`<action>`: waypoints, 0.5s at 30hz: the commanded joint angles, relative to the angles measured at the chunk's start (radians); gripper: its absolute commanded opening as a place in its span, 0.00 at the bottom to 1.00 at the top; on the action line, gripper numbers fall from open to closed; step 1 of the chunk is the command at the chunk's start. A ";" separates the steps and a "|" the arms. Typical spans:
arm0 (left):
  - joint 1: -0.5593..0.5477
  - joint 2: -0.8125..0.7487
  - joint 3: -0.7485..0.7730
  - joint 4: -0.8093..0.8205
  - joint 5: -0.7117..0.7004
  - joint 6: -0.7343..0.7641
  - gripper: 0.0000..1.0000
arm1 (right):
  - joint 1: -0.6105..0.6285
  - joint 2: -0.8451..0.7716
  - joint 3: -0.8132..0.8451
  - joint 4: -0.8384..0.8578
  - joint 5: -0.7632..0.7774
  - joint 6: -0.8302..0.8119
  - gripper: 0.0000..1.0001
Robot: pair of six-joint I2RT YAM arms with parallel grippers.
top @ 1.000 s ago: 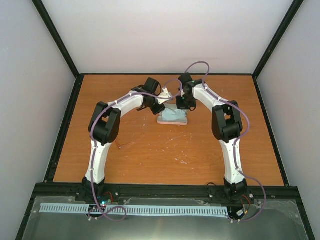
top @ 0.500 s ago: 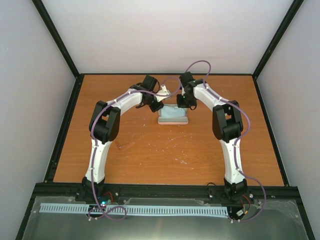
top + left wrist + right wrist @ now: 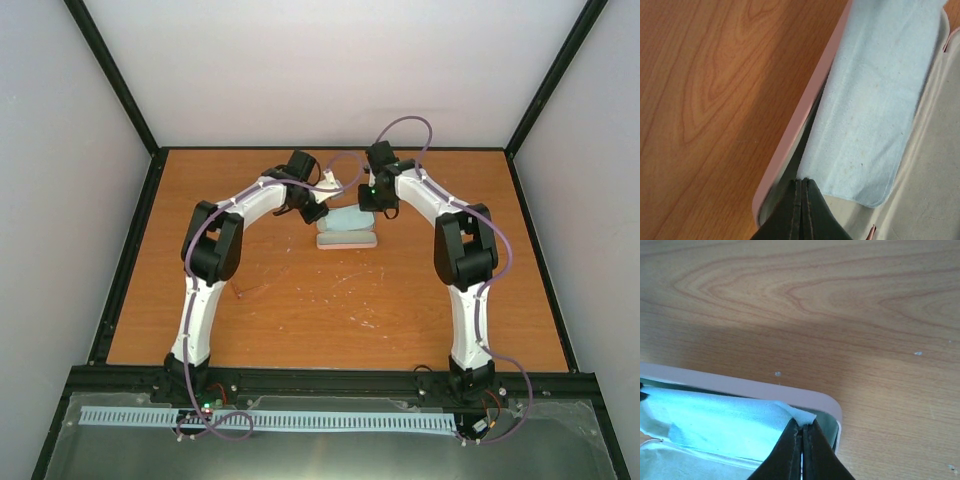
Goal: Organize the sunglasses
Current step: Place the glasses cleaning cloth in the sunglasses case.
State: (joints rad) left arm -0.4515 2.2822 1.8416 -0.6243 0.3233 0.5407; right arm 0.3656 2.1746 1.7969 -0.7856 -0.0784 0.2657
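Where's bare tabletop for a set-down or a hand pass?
Free: wide near tabletop between left arm and right arm, up to the pink case; strips outside each arm by the black frame. Crowded: mid-back, left pincer and right pincer shut at the case, over the blue cloth.

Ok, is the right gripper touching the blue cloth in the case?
Touching. The right wrist view shows the right gripper, jaws shut on a raised corner of the blue cloth, just inside the pink case rim.

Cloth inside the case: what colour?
The cloth is light blue; left wrist view shows it best.
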 commanded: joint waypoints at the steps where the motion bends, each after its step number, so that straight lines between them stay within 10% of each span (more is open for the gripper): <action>1: 0.012 0.016 0.045 -0.023 0.016 0.020 0.00 | -0.010 -0.038 -0.015 0.045 0.008 -0.002 0.03; 15: 0.012 0.014 0.046 -0.030 0.002 0.018 0.01 | -0.010 0.054 0.044 -0.023 -0.039 -0.016 0.03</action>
State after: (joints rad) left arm -0.4507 2.2868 1.8423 -0.6327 0.3248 0.5411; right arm 0.3595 2.1983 1.8038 -0.7807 -0.1127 0.2646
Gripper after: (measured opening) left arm 0.018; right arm 0.030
